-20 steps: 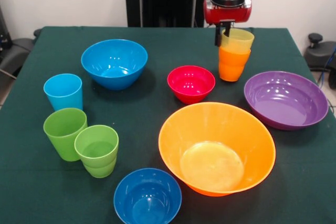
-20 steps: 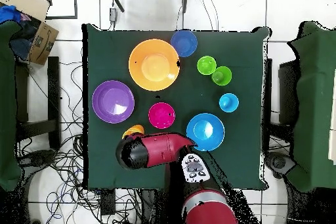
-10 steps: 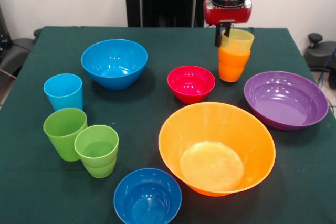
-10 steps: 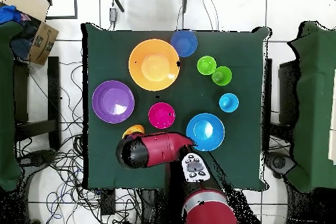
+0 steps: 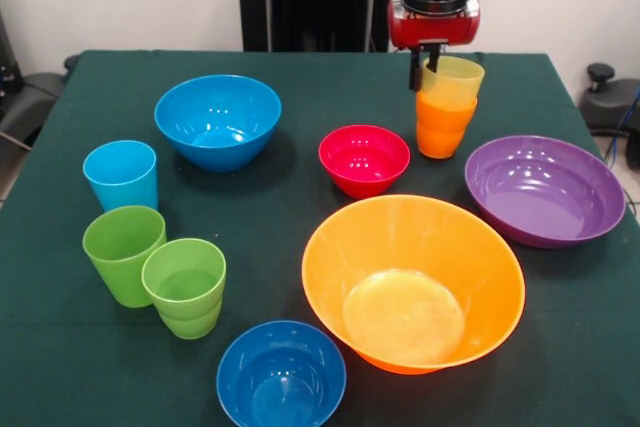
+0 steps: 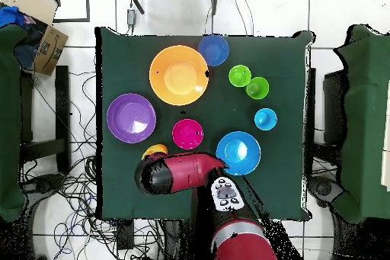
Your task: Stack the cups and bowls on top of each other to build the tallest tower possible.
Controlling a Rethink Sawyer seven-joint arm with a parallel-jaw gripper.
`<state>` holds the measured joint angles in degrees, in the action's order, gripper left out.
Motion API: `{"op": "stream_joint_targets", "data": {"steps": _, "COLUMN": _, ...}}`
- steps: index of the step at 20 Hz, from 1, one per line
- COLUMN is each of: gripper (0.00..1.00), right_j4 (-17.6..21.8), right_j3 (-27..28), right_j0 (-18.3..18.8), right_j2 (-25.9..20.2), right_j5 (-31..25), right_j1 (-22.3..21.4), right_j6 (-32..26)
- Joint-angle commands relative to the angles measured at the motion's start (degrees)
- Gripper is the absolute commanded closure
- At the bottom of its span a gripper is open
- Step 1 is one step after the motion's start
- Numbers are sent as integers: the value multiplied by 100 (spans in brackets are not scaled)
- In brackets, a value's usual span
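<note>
Gripper [image 5: 424, 69] is positioned at the yellow cup's [image 5: 455, 77] rim; whether it is clamped cannot be told. That cup is nested in the orange cup [image 5: 442, 125] near the table's [image 5: 300, 197] far edge.

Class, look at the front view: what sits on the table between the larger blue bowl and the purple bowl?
The small red bowl sits between the larger blue bowl and the purple bowl, touching neither; the front view shows this clearly.

front view: looks across the table [image 5: 300, 97] from its near edge, angled down, close enough that the near corners are cut off.
overhead view: straight down from high up, whole table [image 6: 289, 181] and surrounding floor visible.
shared: the green tabletop and everything on it, turned half round between views.
</note>
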<state>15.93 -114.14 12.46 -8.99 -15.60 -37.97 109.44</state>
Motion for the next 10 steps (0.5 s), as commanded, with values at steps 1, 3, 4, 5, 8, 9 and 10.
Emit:
{"op": "stream_joint_targets", "data": {"steps": 1, "gripper": 100, "right_j4": 164, "right_j3": 356, "right_j0": 37, "right_j2": -470, "right_j5": 158, "right_j1": 37, "right_j6": 201}}
{"op": "stream_joint_targets", "data": {"steps": 3, "gripper": 100, "right_j4": 159, "right_j3": 363, "right_j0": 58, "right_j2": -482, "right_j5": 142, "right_j1": 42, "right_j6": 189}}
{"op": "stream_joint_targets", "data": {"steps": 4, "gripper": 100, "right_j4": 167, "right_j3": 369, "right_j0": 55, "right_j2": -472, "right_j5": 159, "right_j1": 42, "right_j6": 191}}
{"op": "stream_joint_targets", "data": {"steps": 5, "gripper": 100, "right_j4": 174, "right_j3": 372, "right_j0": 59, "right_j2": -470, "right_j5": 169, "right_j1": 45, "right_j6": 189}}
{"op": "stream_joint_targets", "data": {"steps": 8, "gripper": 100, "right_j4": 193, "right_j3": 385, "right_j0": 67, "right_j2": -467, "right_j5": 169, "right_j1": 41, "right_j6": 168}}
{"op": "stream_joint_targets", "data": {"steps": 9, "gripper": 100, "right_j4": 190, "right_j3": 390, "right_j0": 70, "right_j2": -464, "right_j5": 158, "right_j1": 40, "right_j6": 165}}
{"op": "stream_joint_targets", "data": {"steps": 10, "gripper": 100, "right_j4": 188, "right_j3": 395, "right_j0": 72, "right_j2": -462, "right_j5": 148, "right_j1": 40, "right_j6": 163}}
